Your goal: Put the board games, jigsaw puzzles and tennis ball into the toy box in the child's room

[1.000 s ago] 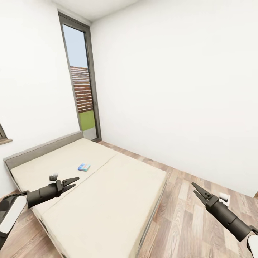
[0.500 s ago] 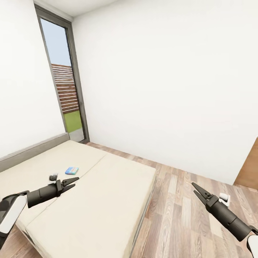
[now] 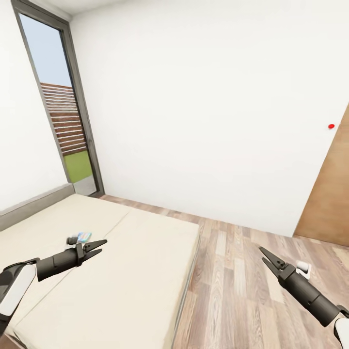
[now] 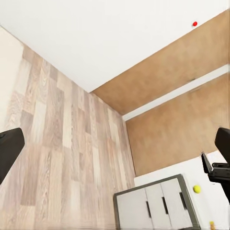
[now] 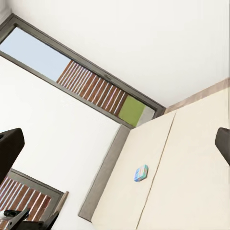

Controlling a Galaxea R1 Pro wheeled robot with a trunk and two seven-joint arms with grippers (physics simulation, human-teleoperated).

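A small blue board game [image 3: 84, 236] lies on the beige bed [image 3: 126, 281], partly hidden behind my left wrist; the right wrist view shows the board game [image 5: 141, 173] near the bed's [image 5: 191, 187] headboard side. My left gripper [image 3: 102, 245] hovers open over the mattress, just right of the game. Off the bed's foot, my right gripper [image 3: 262, 250] hangs open above the wood floor. In the left wrist view a yellow dot shows on the white wall [image 4: 211, 199]. The toy box and the jigsaw puzzles are out of view.
A tall window [image 3: 55, 116] stands behind the bed. At the right is a brown wooden door [image 3: 329, 194], with a red dot [image 3: 331, 126] on the wall beside it. Near the door is a dark-grey cabinet [image 4: 153, 206] with white panels. Plank floor [image 3: 232, 291] lies between bed and door.
The camera has turned right, so bed, window and board game slid left in the picture and the door came into view. Both arms keep their pose relative to the robot.
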